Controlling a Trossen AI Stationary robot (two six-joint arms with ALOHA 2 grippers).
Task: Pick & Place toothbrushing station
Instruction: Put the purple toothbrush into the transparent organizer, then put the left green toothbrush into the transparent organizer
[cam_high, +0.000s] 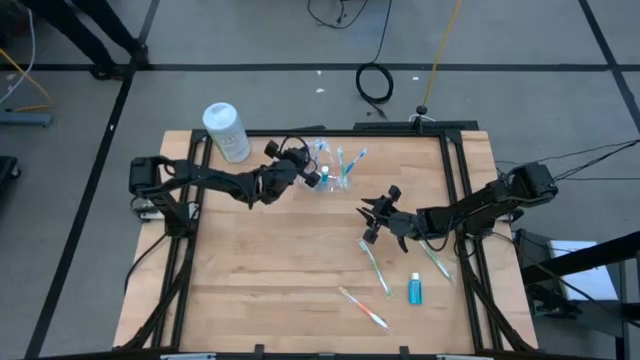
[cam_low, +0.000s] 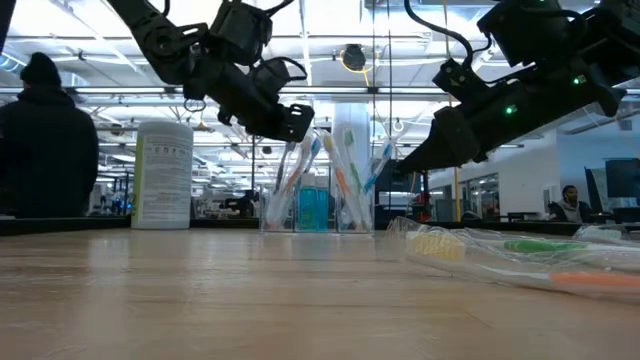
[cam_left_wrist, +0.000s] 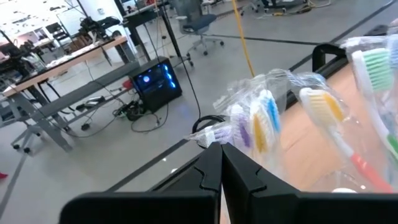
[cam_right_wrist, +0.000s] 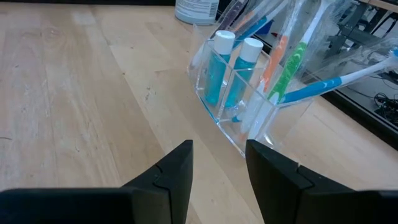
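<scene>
Clear holder (cam_high: 335, 172) upper centre of worktop (cam_high: 270, 280), brushes and blue tubes inside, left gripper (cam_high: 308, 172) just beside it, fingers clenched, empty, right gripper (cam_high: 372, 215) right of centre, fingers parted, empty, white canister (cam_high: 226, 131) upper left

Even, bright overhead light falls on the worktop (cam_high: 300, 260), leaving only faint shadows. In the low view ceiling lamps glare behind dark, backlit arms, and the nearest wrapped toothbrushes (cam_low: 520, 255) are blurred. The left wrist view is soft close up.

Clear toothbrushing station (cam_right_wrist: 249, 102), blue tubes (cam_right_wrist: 219, 68) with white caps, white canister (cam_high: 226, 131)
</scene>
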